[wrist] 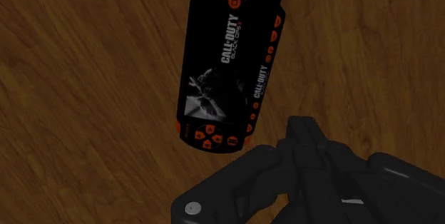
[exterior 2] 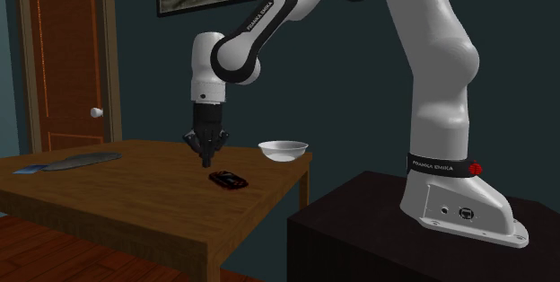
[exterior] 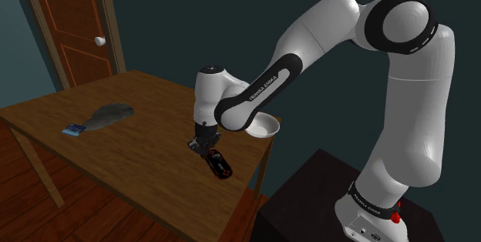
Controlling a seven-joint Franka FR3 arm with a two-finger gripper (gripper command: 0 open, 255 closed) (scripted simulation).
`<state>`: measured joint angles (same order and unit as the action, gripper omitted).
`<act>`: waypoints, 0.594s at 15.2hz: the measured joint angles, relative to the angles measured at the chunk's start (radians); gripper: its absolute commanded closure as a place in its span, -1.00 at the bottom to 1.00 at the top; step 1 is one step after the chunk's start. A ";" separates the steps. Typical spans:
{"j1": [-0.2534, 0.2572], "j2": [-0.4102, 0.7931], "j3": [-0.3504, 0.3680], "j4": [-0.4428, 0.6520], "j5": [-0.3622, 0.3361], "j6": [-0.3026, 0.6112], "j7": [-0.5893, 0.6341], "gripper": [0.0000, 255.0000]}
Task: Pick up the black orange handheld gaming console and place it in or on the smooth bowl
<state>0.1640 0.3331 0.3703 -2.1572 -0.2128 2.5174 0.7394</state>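
We see the pincer (exterior 2: 206, 156) pressed together, fingertips meeting on nothing, close over the wooden table (exterior 2: 135, 195). The black-and-orange console (wrist: 229, 58) lies flat on the table just beside it, face up, with one short end nearest the fingertips and its long axis running away from them. The wrist view gives us its orange buttons (wrist: 233, 3). The second exterior view gives us the white bowl (exterior 2: 284, 151) whole, near the table's corner.

"CALL OF DUTY" printed twice on flat black handheld console with orange buttons (wrist: 229, 62); "FRANKA EMIKA" on white arm's dark forearm link (exterior 2: 260, 20); same on dark base band (exterior 2: 437, 165).
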 measured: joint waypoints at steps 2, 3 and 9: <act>0.000 0.000 0.000 0.000 0.000 0.000 0.000 1.00; 0.000 0.000 0.000 0.000 0.000 0.000 0.000 -1.00; -0.036 -0.099 0.035 -0.170 0.045 0.049 -0.074 -1.00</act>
<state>0.1284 0.2338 0.4055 -2.3275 -0.1682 2.5660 0.6656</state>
